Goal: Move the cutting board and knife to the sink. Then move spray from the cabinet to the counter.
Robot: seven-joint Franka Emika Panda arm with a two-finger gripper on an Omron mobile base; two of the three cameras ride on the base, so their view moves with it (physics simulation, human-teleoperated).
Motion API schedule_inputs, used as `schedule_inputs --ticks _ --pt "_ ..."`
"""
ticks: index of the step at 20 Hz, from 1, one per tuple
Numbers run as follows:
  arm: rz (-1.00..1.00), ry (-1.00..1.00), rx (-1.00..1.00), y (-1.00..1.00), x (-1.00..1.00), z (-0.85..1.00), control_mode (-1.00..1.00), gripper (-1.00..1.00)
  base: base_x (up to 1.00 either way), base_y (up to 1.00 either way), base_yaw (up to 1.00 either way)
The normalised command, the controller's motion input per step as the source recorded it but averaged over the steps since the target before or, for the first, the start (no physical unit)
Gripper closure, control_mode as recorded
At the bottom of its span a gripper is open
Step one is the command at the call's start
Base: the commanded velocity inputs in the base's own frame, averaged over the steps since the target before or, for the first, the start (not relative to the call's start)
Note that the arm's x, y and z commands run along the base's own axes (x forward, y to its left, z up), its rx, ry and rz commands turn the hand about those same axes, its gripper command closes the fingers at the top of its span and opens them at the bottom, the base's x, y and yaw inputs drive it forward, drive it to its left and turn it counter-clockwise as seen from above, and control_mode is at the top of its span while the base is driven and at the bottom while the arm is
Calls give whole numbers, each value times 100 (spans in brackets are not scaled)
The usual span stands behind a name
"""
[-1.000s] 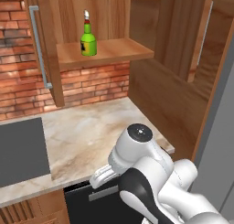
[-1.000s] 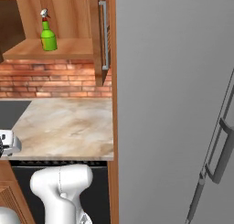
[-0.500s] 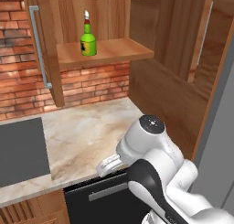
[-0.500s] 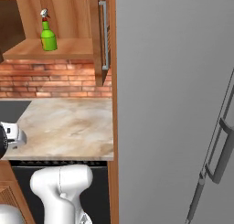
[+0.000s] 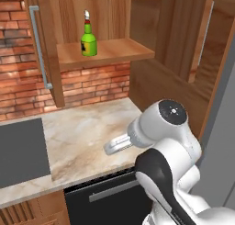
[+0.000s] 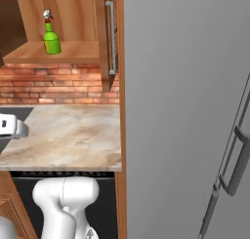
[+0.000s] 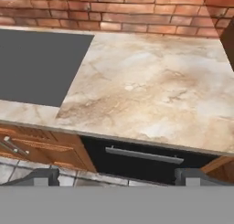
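Note:
The spray [image 5: 88, 38] [image 6: 51, 37], a green bottle with a white nozzle, stands upright on the pale shelf of the open cabinet [image 5: 110, 52]. Below it runs the beige marbled counter [image 5: 87, 134] [image 7: 151, 86]. My gripper [image 7: 119, 175] is open with nothing between its fingertips. It hangs above the counter's front edge and looks down at the worktop, well below the spray and apart from it. The arm's white wrist [image 5: 118, 144] pokes out over the counter. The cutting board, the knife and the sink basin are out of view.
A dark grey flat surface [image 5: 20, 150] [image 7: 41, 65] adjoins the counter on the left. A red brick wall [image 7: 114, 8] backs it. A black appliance front with a bar handle [image 7: 144, 155] sits under the counter. A tall grey fridge [image 6: 185, 111] stands to the right.
The arm's upper joint has risen and swung right in the left base view. The hand has moved in over the counter's front edge. The spray has not moved.

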Motion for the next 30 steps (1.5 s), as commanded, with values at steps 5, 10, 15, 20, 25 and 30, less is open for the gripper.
schedule_inputs --ticks 5,10,15,20,25,30 --pt "-12 -19 2 -41 5 87 -100 -100 0 0 0" --pt "-2 -29 7 -31 1 76 -100 -100 0 0 0" --pt "0 -34 16 -33 -4 67 -100 -100 0 0 0" --pt "0 -28 26 -35 -1 70 -100 -100 0 0 0" --pt "0 -11 10 -3 10 32 -100 -100 0 0 0" --pt "-6 0 -2 0 13 23 -100 -100 0 0 0"
